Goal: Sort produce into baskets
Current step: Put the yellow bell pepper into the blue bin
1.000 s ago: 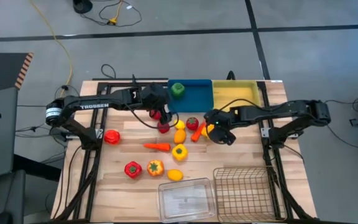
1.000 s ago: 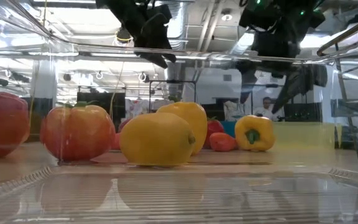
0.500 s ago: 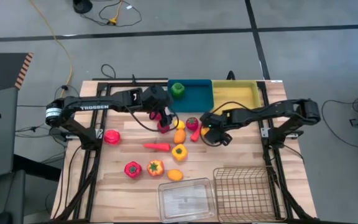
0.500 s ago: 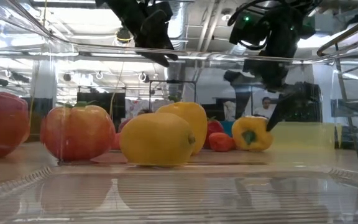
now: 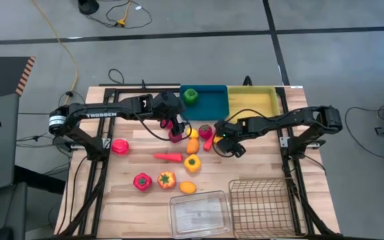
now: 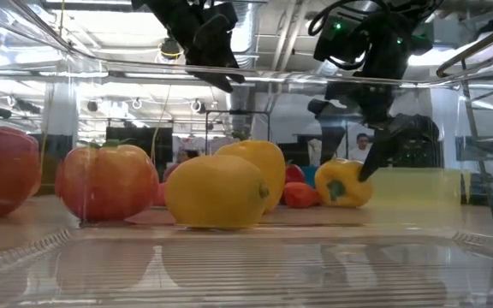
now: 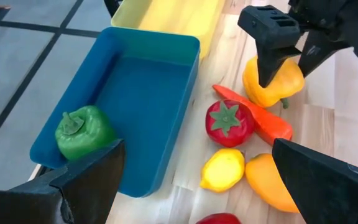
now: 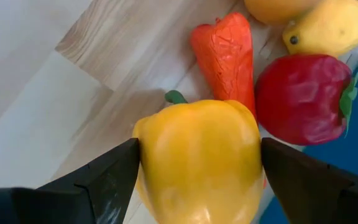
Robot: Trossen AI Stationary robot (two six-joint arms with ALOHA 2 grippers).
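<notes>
My right gripper [image 5: 223,137] is open and low over the table's middle. Its fingers stand on either side of a yellow pepper [image 8: 197,162], which rests on the wood next to an orange carrot [image 8: 224,53] and a red berry [image 8: 303,96]. My left gripper [image 5: 175,125] is open and empty, above the table by the near edge of the blue tray [image 5: 212,107]. That tray holds a green pepper [image 7: 82,132]. The yellow tray [image 5: 252,101] stands to its right. More produce lies loose mid-table. My right gripper's two fingers [image 8: 107,177] stand right against the yellow pepper's opposite sides [image 8: 143,155], coming from above and pointing down. I cannot tell whether they touch it. The pepper sits on the table.
A clear bin [image 5: 201,213] and a wire basket [image 5: 259,207] stand at the near edge. A carrot [image 5: 169,157], a second yellow pepper [image 5: 193,163], a red pepper [image 5: 142,181], an orange pepper [image 5: 166,179] and a lemon [image 5: 188,188] lie between them and the grippers.
My right gripper has gone toward the table's left edge and down, and its open fingers now stand around the yellow pepper. My left gripper has shifted slightly toward the table's right.
</notes>
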